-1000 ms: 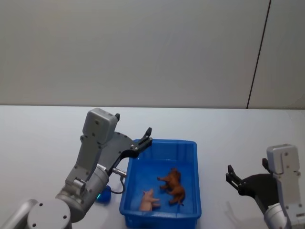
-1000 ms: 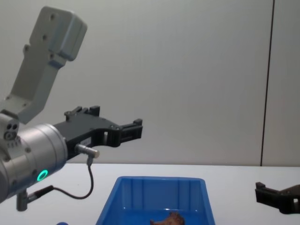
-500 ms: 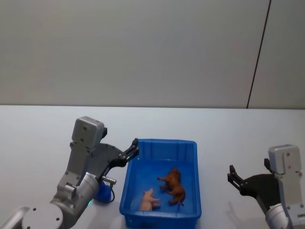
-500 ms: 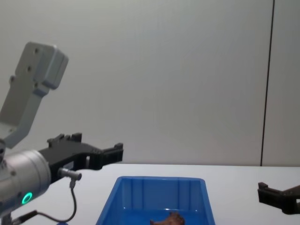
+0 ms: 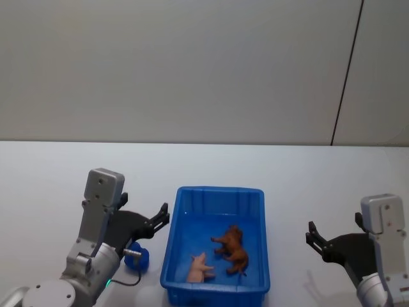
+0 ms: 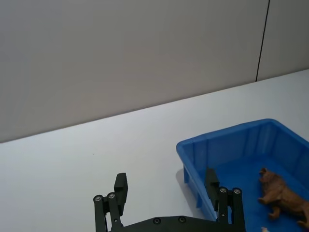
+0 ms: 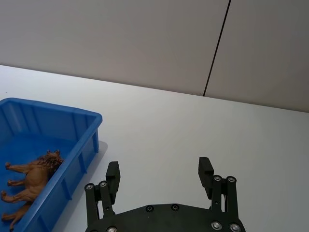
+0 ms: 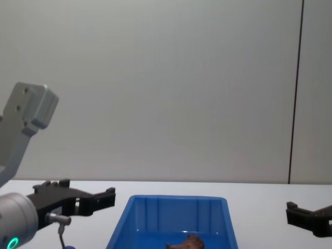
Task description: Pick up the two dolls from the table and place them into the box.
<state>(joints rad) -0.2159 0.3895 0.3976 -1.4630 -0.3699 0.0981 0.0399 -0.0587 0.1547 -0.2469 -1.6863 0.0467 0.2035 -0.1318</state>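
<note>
Left gripper (image 5: pixel 160 217) low over white table (image 5: pixel 51 173), just left of the box, fingers spread apart and clamped on nothing; same spread visible in left wrist view (image 6: pixel 166 186), with bare tabletop between the fingertips and box corner close beside one of them. In chest view, left gripper (image 8: pixel 85 197) at lower left, reaching toward the box's left wall. Blue doll (image 5: pixel 138 257) on the table beneath the left arm, partly covered by the wrist, just beside the box's outer left wall and outside it; contact with the wall not determinable. Box (image 5: pixel 214 192) at centre of table, open top, long side running away from the robot; also seen from the side in chest view (image 8: pixel 176 199) and at the edge of both wrist views (image 6: pixel 227 137) (image 7: pixel 48 108). Brown doll (image 5: pixel 231 249) lying on its side on the box floor, right of centre; also in left wrist view (image 6: pixel 282 198), right wrist view (image 7: pixel 31 181) and, top only, chest view (image 8: pixel 187 242). Pale pink toy pig (image 5: pixel 200 267) on the box floor just left of the brown doll, toward the near wall. Right gripper (image 5: pixel 332 236) well to the right of the box, over bare table, fingers wide apart and empty; confirmed in right wrist view (image 7: pixel 159 176) and at lower right of chest view (image 8: pixel 306 215).
</note>
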